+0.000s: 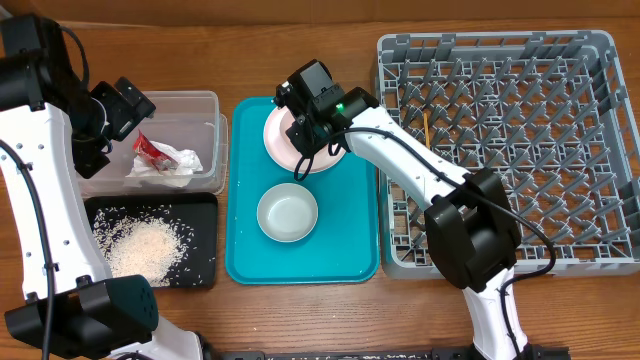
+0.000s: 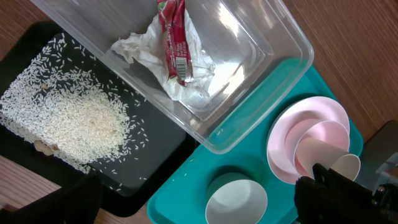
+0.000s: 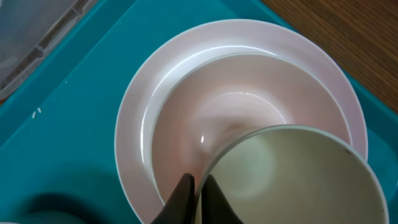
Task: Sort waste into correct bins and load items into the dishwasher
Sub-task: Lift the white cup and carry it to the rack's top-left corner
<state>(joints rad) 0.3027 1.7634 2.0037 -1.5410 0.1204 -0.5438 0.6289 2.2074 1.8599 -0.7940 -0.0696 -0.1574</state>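
Cup (image 3: 292,180), small and white, sits inside a pale pink bowl (image 3: 217,106) that rests on the round pink plate (image 3: 134,143), at the far end of the teal tray (image 1: 350,255). The right gripper (image 3: 200,198) is pinched shut on the cup's rim. A second bowl (image 1: 288,212), whitish and empty, stands upright on the near half of the same tray, apart from the plate.

Left of the teal tray, on the far side, the clear tub (image 1: 212,110) holds the crumpled napkin (image 2: 149,50), and the red-and-silver wrapper (image 2: 174,43) lies on top of it. Just near of the tub, the black tray (image 1: 200,262) carries a loose heap of rice grains (image 2: 81,118). The left gripper (image 1: 128,103) hangs over the tub's far-left part, fingers spread wide and holding nothing.

Right of the teal tray lies the grey dish rack (image 1: 560,150). The thin wooden chopsticks (image 1: 428,126) show among the pegs at its far left.
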